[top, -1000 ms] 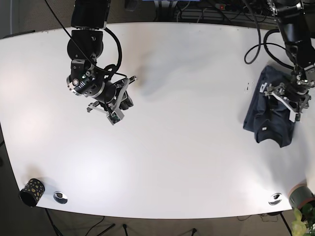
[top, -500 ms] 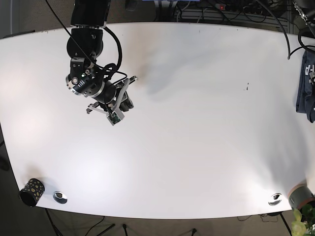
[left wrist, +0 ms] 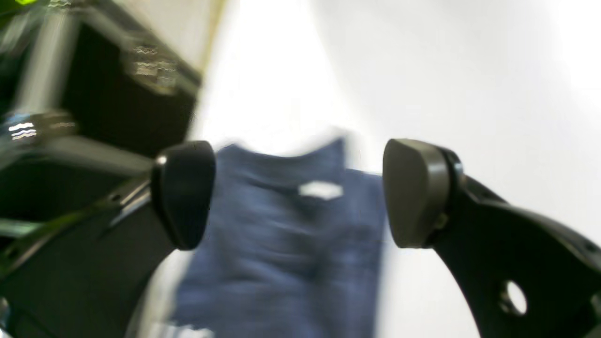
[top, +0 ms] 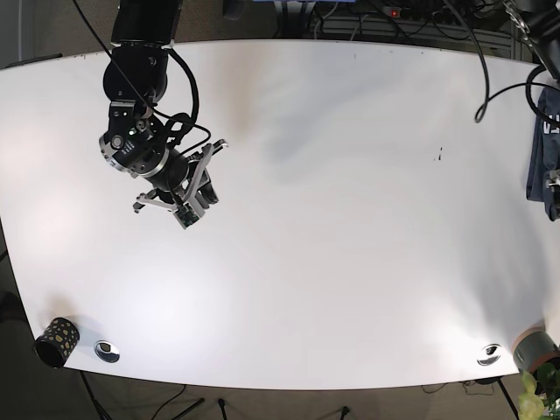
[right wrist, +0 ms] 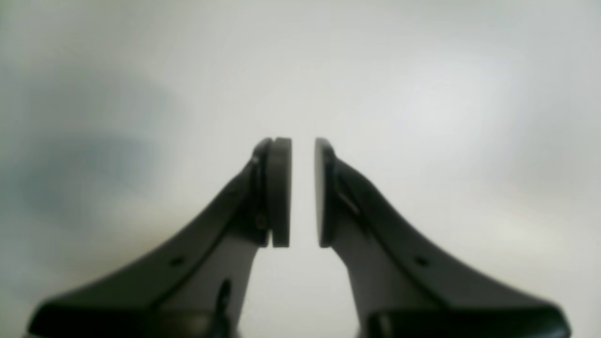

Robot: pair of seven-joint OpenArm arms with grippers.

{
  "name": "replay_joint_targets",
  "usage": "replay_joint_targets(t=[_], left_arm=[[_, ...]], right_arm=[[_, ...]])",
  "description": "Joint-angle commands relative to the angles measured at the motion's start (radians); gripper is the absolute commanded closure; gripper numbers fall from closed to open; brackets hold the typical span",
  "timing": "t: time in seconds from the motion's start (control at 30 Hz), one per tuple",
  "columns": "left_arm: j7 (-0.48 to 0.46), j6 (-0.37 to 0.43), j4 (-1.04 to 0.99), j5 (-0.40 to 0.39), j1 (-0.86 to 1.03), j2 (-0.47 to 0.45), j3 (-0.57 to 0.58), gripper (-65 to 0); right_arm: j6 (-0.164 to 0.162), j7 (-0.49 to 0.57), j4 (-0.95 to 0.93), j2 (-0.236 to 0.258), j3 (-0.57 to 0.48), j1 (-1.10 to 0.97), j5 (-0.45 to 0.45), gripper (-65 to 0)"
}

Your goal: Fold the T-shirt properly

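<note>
Far left of your tabletop (top: 350, 227), a small dark patterned cup (top: 57, 340) sits at the near corner beside a round metal fitting (top: 108, 351); above them your right end effector (top: 191, 208) hangs over bare white surface, its pads (right wrist: 280, 192) drawn almost together with only a thin slit between them and nothing held. Across the wide middle there is only bare white. At the far right edge lies the T-shirt (top: 544, 144), a dark blue bundle partly cut off by the base view. Your left end effector (left wrist: 298, 192) is released, its pads spread wide with the blurred blue cloth (left wrist: 286, 244) framed between them and a white neck label (left wrist: 320, 189) showing; whether the pads touch the fabric cannot be told. The garment appears to sit right at the table's margin, so any nudge or dragging pinch could likely pull it over the side, and a grab taken through this motion blur might catch several layers and spoil the fold
</note>
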Motion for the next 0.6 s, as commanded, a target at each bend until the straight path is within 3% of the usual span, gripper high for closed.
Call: replay_joint_targets(t=[0.0,0.1,0.33,0.57], left_arm=[[0.000,0.004,0.084,-0.004,-0.011,0.018,0.051,-51.8],[0.002,0.022,0.170,-0.004,-0.007,0.084,0.121,-51.8],[-0.043,0.280,0.285,-0.004,0.001,0.271,0.250,-51.8],[-0.346,0.374,0.264,0.000,0.095,0.364,0.388,-51.8]], right_arm=[[0.000,0.068,0.025,0.032,-0.001,0.019,0.014,-7.3],[0.000,0.138,0.025,0.056,0.001,0.018,0.012,-7.3],[0.000,0.307,-0.041,0.119,0.001,0.018,0.012,-7.5],[-0.149,0.623,-0.199,0.140,0.001,0.004,0.003,-7.9]])
